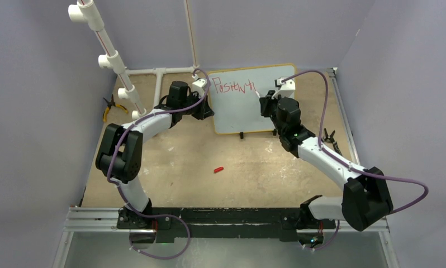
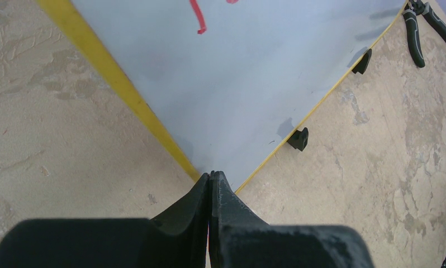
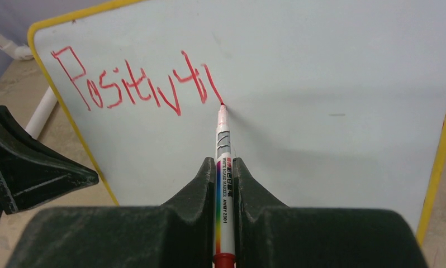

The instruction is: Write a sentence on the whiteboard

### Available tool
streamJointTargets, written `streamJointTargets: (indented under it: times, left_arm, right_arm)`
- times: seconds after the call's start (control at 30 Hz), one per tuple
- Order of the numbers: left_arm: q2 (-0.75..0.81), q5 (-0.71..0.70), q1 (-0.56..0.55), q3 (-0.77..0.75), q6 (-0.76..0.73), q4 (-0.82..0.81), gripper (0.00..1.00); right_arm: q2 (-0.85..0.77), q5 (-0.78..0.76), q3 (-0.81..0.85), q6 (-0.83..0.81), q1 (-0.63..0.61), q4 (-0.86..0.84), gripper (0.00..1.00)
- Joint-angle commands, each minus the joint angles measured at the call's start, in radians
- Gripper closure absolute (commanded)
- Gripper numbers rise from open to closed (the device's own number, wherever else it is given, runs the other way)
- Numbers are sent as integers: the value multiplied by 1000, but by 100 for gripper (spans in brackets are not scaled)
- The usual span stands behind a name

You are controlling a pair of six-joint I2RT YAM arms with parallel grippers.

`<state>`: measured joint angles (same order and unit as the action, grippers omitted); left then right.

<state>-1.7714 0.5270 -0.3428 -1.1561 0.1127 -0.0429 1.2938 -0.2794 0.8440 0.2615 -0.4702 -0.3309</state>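
Status: writing in progress, early stage.

The whiteboard [image 1: 248, 114] stands at the far side of the surface [image 1: 209, 151], just right of centre, resting on its small black feet. How far it leans back cannot be judged.

The sentence [image 3: 131, 86] so far is one line of scrawly red lettering across the top of the board, starting at the upper left corner. It reads roughly "Positivi", followed by one further downstroke. The line ends about halfway across. Everything below and to the right of it is bare white.

The right jaws pinch a red marker [image 3: 223, 131] by its barrel. In the right wrist view the tip touches the board at the foot of the last stroke.

The left jaws are pressed together, with their tips at the board's lower left corner. Whether the thin yellow frame is nipped between them or only touched cannot be told from the left wrist view. Judged role: steadying the board.

A small red cap [image 1: 218, 168] lies loose on the surface, well apart from the board.

Assessment: roughly one word is down and probably not finished. If this is to be a full sentence, most of it is not yet written. There is ample free space for a second line.
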Motion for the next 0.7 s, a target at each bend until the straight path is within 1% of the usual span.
streamJointTargets:
  times: [0.0,0.4,0.67]
  left_arm:
    - [40,8,-1,-28,7,-29,100]
    - [44,5,-1,-27,6,-28,100]
    - [45,5,-1,-27,4,-28,100]
  right_arm:
    - [-26,-34,-24,19,3,10,100]
    - [-3,-23,30,3,4,-59,100]
    - [16,-23,49,-8,4,-71,100]
